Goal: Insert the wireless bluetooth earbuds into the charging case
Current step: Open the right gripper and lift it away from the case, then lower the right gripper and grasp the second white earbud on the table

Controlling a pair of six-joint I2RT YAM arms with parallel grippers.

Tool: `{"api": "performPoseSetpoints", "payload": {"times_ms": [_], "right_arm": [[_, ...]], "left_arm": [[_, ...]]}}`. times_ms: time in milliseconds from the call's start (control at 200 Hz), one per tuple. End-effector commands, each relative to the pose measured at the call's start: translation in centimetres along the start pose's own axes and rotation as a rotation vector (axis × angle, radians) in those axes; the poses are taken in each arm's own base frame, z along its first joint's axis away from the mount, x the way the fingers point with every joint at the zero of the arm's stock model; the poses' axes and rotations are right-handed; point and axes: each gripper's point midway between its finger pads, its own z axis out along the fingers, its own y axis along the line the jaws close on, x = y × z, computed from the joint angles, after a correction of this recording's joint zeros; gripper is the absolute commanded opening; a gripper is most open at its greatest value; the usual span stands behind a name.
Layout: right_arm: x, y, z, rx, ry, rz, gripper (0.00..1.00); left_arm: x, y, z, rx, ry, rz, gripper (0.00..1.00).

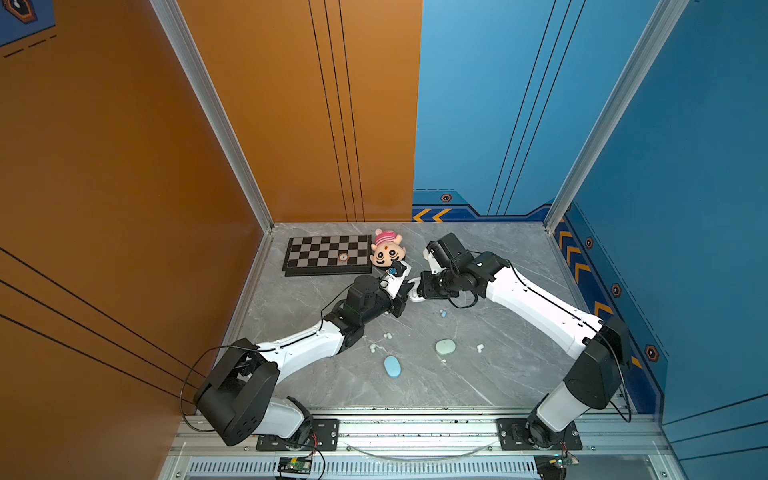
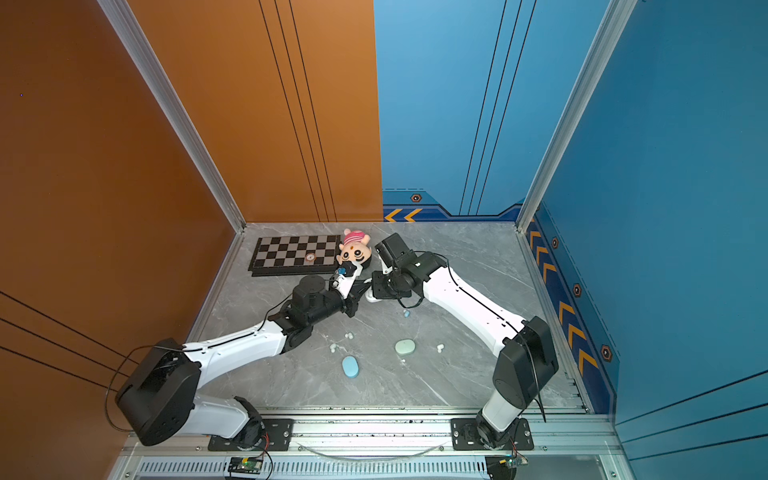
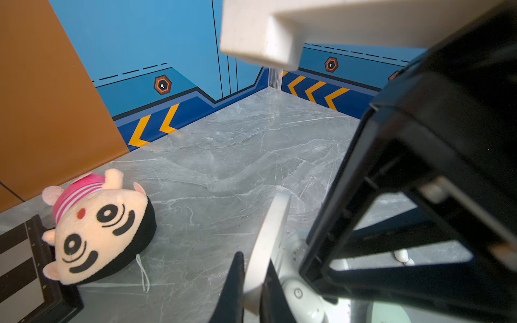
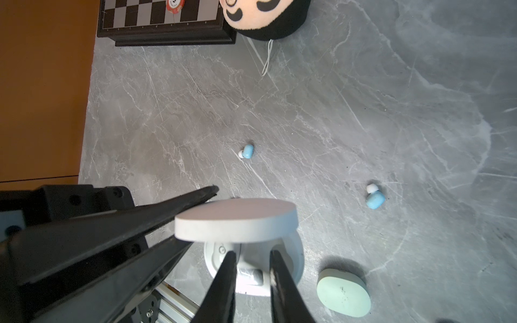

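1. Left gripper [image 3: 253, 260]: I read it as nearly closed, its two black fingers pinching the raised lid [image 4: 235, 221] of the white charging case [image 4: 295, 251]. The lid stood hinged up; the case base was held above the table [image 1: 478, 382].

2. Right gripper [image 4: 253, 253]: I saw its jaws a narrow gap apart, tips lowered into the open case base. One pale earbud [image 4: 250, 275] lay in the case between the tips. I could not tell whether the fingers actually touched it.

3. Cases counted: three.
- One white, open, held as above.
- One mint-green case [image 4: 344, 293], closed, near the white one on the side toward the robot bases.
- One blue case [image 1: 392, 367], closed, near the mint-green one and to its left in both top views.

4. Earbuds counted: six.
- One pale, in the white case.
- Two light blue earbuds [image 4: 247, 151] [image 4: 375, 199], loose on the table and apart from each other; I found only one of them in the top views.
- Three white earbuds [image 1: 388, 334] [image 1: 372, 347] [image 1: 480, 347], loose on the table, two left of the mint-green case and one to its right.

5. Other items: one chessboard [image 1: 328, 253] at the far edge, carrying one round token [image 1: 343, 257], and one plush toy [image 1: 386, 249] touching the board's right end.
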Motion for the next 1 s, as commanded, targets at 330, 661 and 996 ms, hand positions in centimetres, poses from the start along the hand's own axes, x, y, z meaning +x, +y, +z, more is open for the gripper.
{"api": "performPoseSetpoints", "payload": {"times_ms": [330, 661, 996], "right_arm": [[-0.3, -4.3, -7.6, 0.014, -0.109, 0.155, 0.32], [10.7, -15.4, -4.8, 0.261, 0.172, 0.373, 0.4], [15.0, -20.3, -1.9, 0.483, 0.231, 0.784, 0.46]], "left_arm": [[-2.3, -0.6, -0.9, 0.019, -0.067, 0.044, 0.0], [-2.1, -2.5, -0.8, 0.087, -0.065, 0.081, 0.0], [-1.0, -4.1, -0.5, 0.117, -0.042, 0.099, 0.0]]}}
